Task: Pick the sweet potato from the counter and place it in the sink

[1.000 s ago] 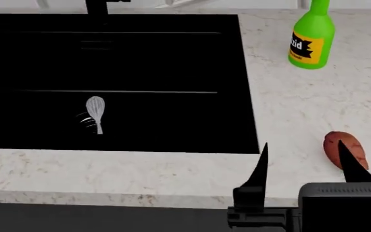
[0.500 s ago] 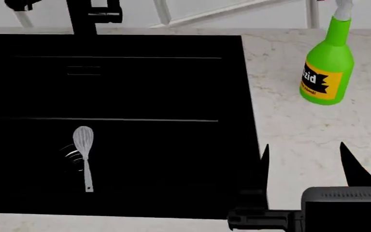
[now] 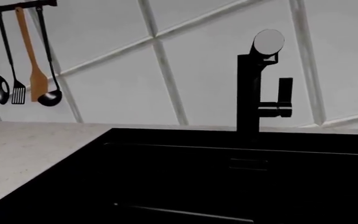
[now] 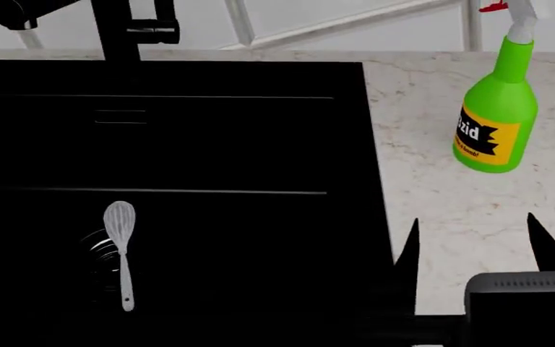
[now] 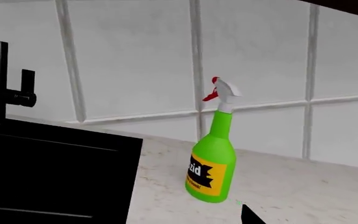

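Observation:
The sweet potato is out of view in every frame. The black sink (image 4: pixel 239 144) fills the left and middle of the head view, with its black faucet (image 4: pixel 113 29) at the back; both also show in the left wrist view, sink (image 3: pixel 197 186) and faucet (image 3: pixel 253 88). The white marble counter (image 4: pixel 432 195) lies to the sink's right. My right gripper (image 4: pixel 475 253) is open at the bottom right, over the counter just right of the sink's edge, with nothing seen between its fingers. One fingertip (image 5: pixel 251 217) shows in the right wrist view. My left gripper is not in view.
A green spray bottle (image 4: pixel 494 123) stands upright on the counter beyond the right gripper; it also shows in the right wrist view (image 5: pixel 211 168). A grey utensil (image 4: pixel 121 246) lies in the sink by the drain (image 4: pixel 96 249). Kitchen tools hang on a wall rail (image 3: pixel 20 60).
The head view has shifted towards the back of the counter: the sink, utensil and bottle slid down the picture, and the sweet potato dropped out of view at the bottom. The right gripper stays open.

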